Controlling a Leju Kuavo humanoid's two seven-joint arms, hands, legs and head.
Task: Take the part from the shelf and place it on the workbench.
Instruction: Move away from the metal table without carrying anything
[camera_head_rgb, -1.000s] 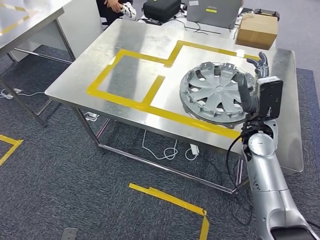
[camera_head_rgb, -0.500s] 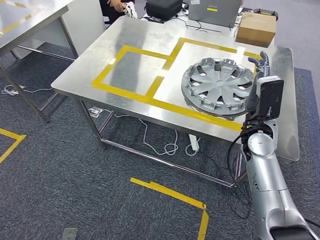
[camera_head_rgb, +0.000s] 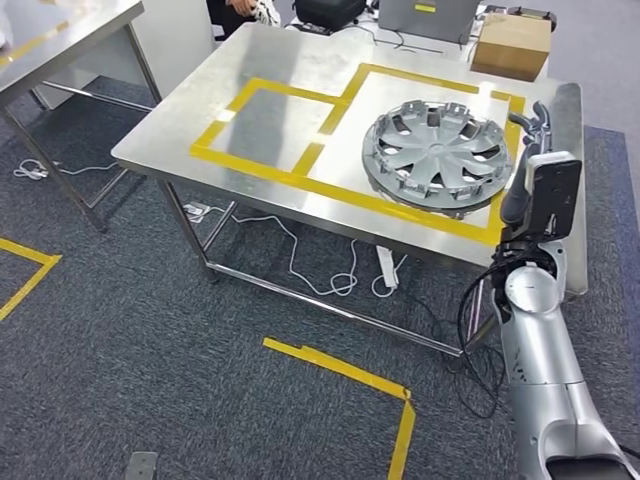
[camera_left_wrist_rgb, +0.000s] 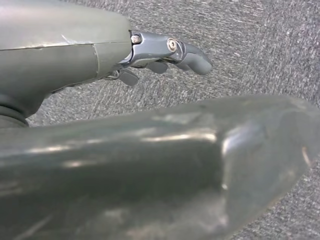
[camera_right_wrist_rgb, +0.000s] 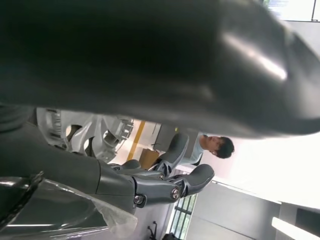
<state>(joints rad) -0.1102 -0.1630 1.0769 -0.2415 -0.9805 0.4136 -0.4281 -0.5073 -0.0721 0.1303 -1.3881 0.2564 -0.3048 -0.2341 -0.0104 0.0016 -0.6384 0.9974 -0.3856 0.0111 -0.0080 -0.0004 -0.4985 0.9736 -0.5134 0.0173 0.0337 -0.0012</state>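
The part is a silver wheel cover (camera_head_rgb: 434, 155) lying flat on the steel workbench (camera_head_rgb: 302, 60), inside the right-hand rectangle of yellow tape (camera_head_rgb: 423, 210). My right hand (camera_head_rgb: 528, 160) is raised just to the right of the cover's rim, apart from it, with its fingers spread and nothing held. In the right wrist view the cover (camera_right_wrist_rgb: 86, 135) lies beyond the hand's fingers (camera_right_wrist_rgb: 177, 185). My left hand (camera_left_wrist_rgb: 170, 50) hangs over grey carpet, its fingers extended and holding nothing.
A cardboard box (camera_head_rgb: 513, 45) and a black case (camera_head_rgb: 328, 10) stand at the workbench's far edge, with a seated person (camera_head_rgb: 241, 8) behind. A second steel table (camera_head_rgb: 45, 40) stands at the left. Cables (camera_head_rgb: 324, 285) lie under the bench; yellow tape (camera_head_rgb: 340, 370) marks the carpet.
My right hand has let go of the wheel cover's rim and drawn away to the right. The cover stays flat on the bench. The camera has shifted, moving the whole scene.
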